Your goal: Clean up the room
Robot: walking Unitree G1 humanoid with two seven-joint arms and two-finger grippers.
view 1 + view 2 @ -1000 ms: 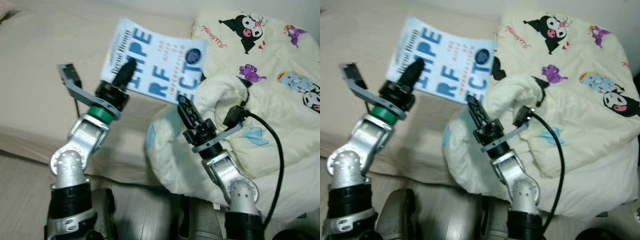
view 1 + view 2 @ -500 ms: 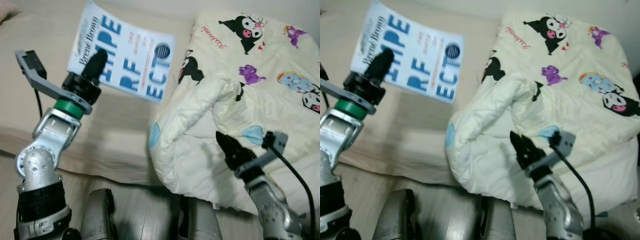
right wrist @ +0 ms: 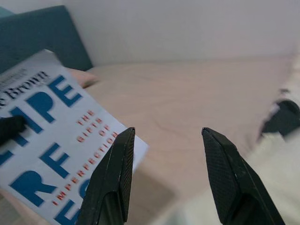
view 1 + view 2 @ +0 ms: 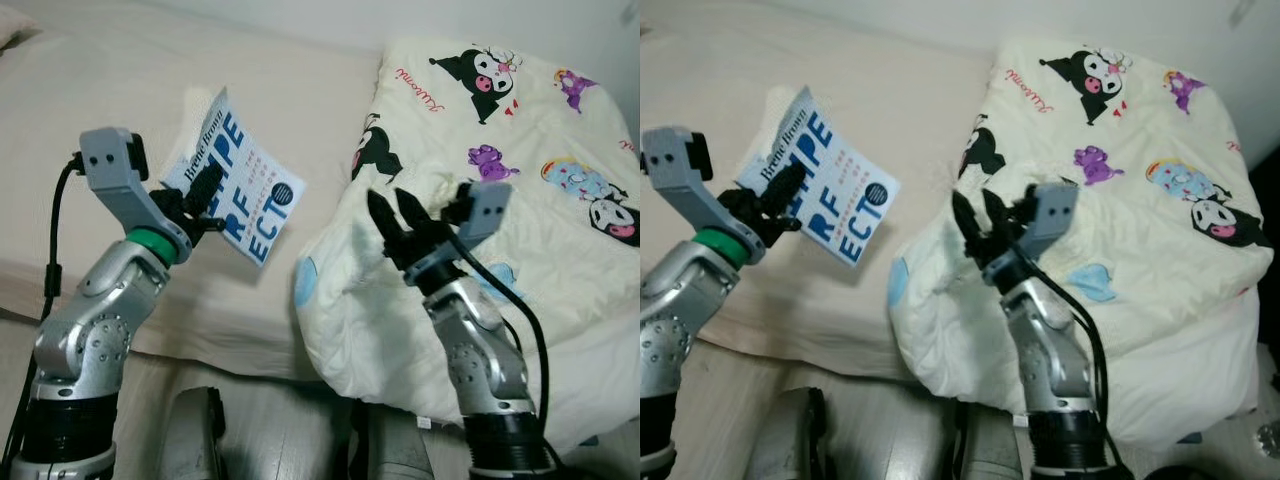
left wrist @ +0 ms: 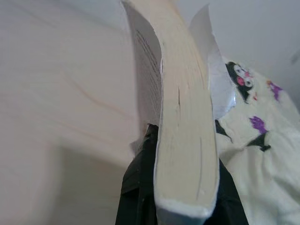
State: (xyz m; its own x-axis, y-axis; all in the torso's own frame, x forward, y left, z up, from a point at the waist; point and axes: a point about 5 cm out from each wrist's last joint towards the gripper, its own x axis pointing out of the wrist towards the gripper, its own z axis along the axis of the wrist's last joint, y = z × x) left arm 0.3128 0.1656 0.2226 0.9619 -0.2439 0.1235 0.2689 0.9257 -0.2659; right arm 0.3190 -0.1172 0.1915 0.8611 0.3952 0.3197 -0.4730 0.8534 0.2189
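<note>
Bed (image 4: 120,120) with bare beige sheet on the left half; duvet (image 4: 500,150) bunched on the right half, overhanging the near edge. Book (image 4: 235,195) is up off the sheet, clamped near its spine by the left gripper (image 4: 205,195), cover tilted toward the camera. Right gripper (image 4: 400,225) hovers over the duvet fold, fingers spread wide, empty. Judgement: the grip is near one edge, so the book can pivot or the pages fan open; carry it slowly, keep the spine low, keep the right arm off the duvet.
</note>
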